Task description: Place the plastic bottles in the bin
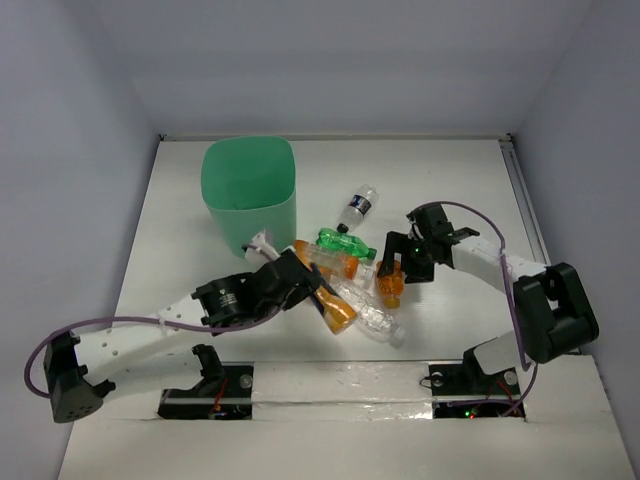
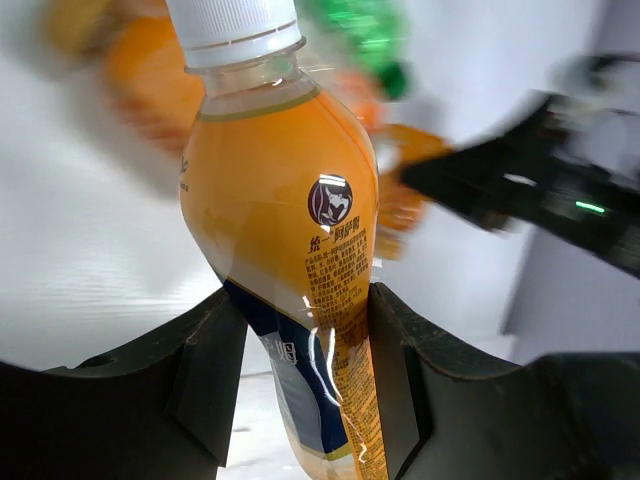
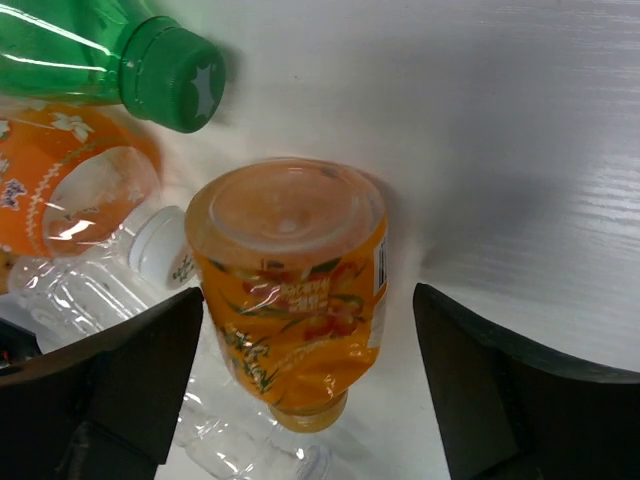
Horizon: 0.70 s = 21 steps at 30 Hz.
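Top external, L arm (image 1: 150, 335) outstretched (gripper (image 1: 312, 290) pinching btl (image 1: 338, 312))

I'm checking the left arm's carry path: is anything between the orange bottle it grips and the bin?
Nothing visible. The bin stands just beyond the left gripper holding the orange bottle; the other bottles lie to its right.

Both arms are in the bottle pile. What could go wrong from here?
1. The left tool pinches the orange bottle on its glossy label, with the cap end sticking far past the fingers; it may pivot or slip on the way to the bin.
2. The right tool stands open astride the second orange bottle, which lies close to the clear bottle and green bottle; closing may catch or shove those.
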{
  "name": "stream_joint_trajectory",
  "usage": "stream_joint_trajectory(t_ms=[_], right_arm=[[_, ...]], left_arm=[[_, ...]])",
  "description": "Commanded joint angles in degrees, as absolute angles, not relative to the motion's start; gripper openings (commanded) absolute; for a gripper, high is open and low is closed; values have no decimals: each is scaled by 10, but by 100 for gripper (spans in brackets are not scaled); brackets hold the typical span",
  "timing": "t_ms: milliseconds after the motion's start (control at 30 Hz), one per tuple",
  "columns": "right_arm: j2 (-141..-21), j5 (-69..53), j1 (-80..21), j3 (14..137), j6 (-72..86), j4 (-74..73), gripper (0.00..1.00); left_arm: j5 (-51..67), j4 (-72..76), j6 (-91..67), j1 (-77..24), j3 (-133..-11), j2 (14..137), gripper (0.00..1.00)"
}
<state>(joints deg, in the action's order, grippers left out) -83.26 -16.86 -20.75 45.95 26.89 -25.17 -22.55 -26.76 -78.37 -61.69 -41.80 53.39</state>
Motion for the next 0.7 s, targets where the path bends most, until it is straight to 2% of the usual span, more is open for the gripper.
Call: stream_joint_trajectory(t_ms=[0,133,167,233,433,667], right_arm=[[-841,-177,-212,455,286,-208,87],[-826,-150,-212,450,298,-210,68],[-820,-145,-212,450,299,-214,58],[-797,-128,-212,447,302,-227,53],[-655,-78,-212,474,301,-304,52],[-536,-102,-212,580,333,-342,52]], left_arm=[[-292,-294,-717,-633,-524,557,33],[-332,-266,-624,-618,-660,588,34],[-330,-258,-580,-591,-684,597,34],[-323,-234,-536,-564,-746,620,34],[-306,-207,-398,-421,-913,678,34],[-269,-209,-313,-244,-972,739,34]])
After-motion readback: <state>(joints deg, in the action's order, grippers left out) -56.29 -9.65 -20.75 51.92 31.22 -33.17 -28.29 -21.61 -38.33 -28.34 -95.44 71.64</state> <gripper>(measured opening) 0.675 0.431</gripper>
